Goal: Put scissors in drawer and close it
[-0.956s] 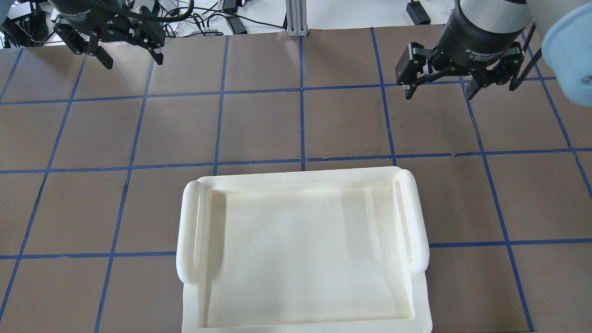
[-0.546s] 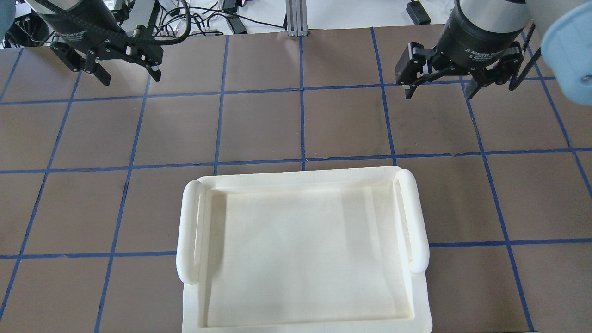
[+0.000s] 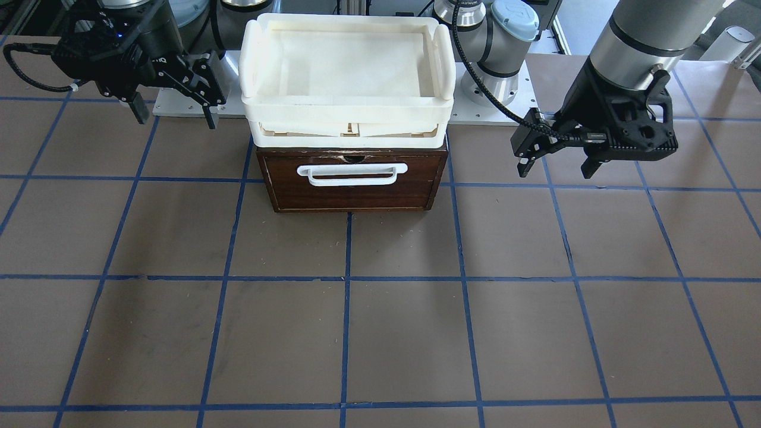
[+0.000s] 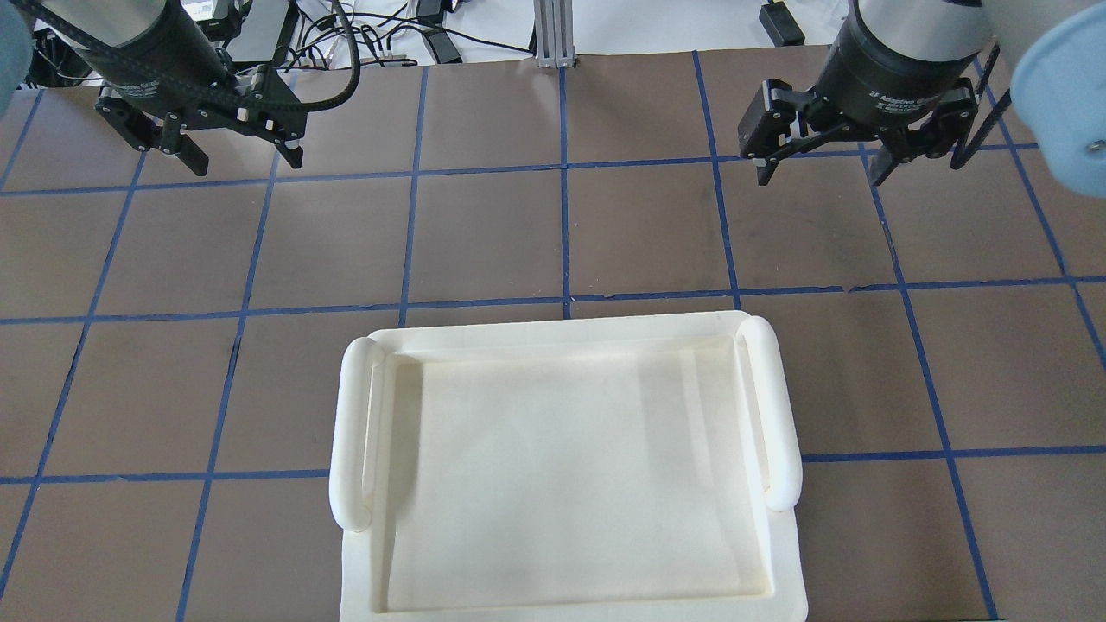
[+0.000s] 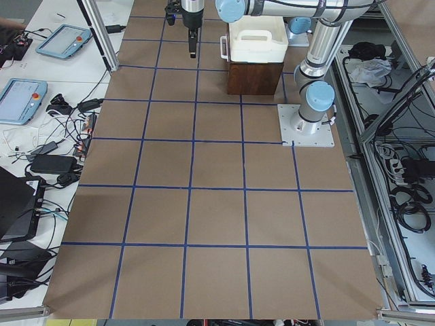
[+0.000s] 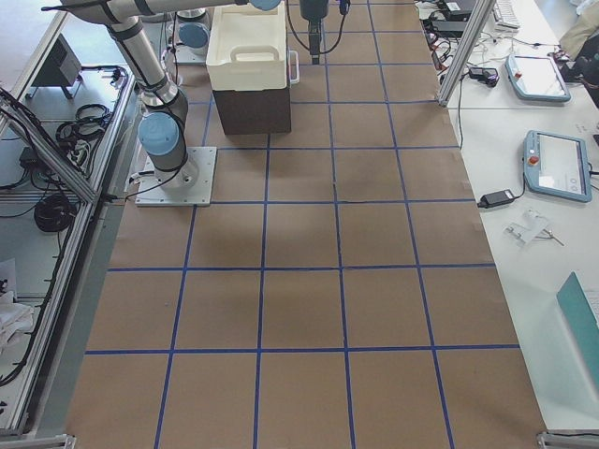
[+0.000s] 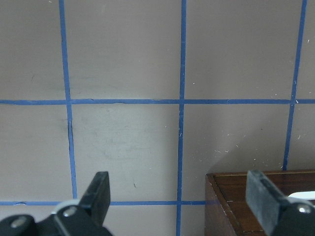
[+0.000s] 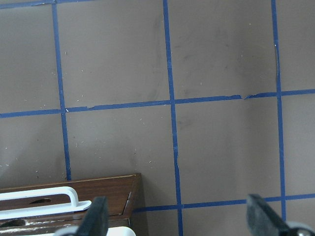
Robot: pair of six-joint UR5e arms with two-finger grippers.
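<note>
- Dark-brown drawer [image 3: 351,193] sits flush in its cabinet, fully shut. Its white bar handle [image 3: 352,172] is not gripped, and a cream tray [image 3: 348,113] is stacked on top.
- No scissors found in any view; whether they already lie inside the drawer cannot be told.
- Left gripper [image 3: 556,169] hangs near one side of the drawer, jaws spread, holding nothing.
- Right gripper [image 3: 175,119] hangs on the opposite side, jaws likewise spread and empty.
- Risk: a pull on the handle may drag the whole cabinet across the table [image 3: 380,333] or shake the tray loose unless the other arm braces it.
</note>
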